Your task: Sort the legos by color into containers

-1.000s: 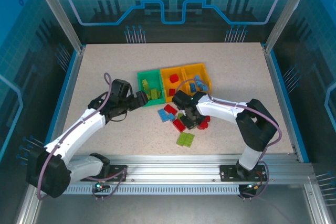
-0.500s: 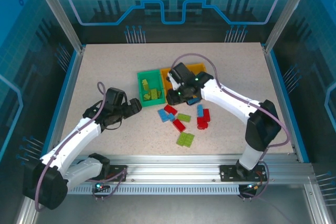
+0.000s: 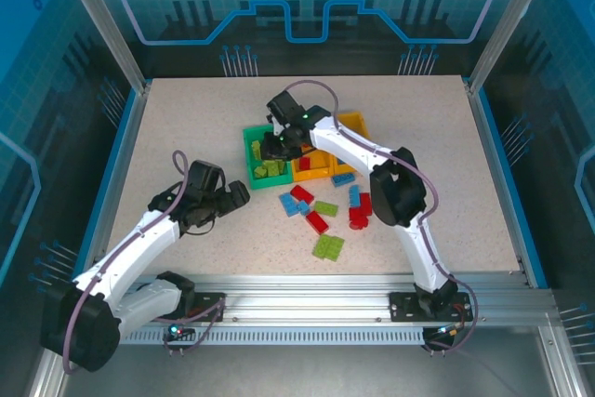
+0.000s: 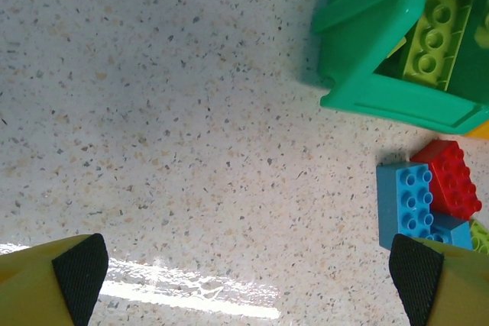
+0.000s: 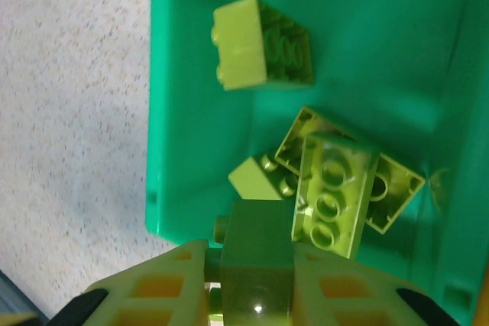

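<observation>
At upper centre of top view, right gripper (image 3: pixel 271 144) pinching lime green studded plastic brick (image 5: pixel 256 238) straight above green rectangular plastic bin (image 5: pixel 382 36); left gripper (image 3: pixel 237 194) wide, empty, left of centre.

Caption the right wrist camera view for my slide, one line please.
Right gripper holds a lime green brick in its jaws over the green bin, where other lime bricks lie.
</observation>
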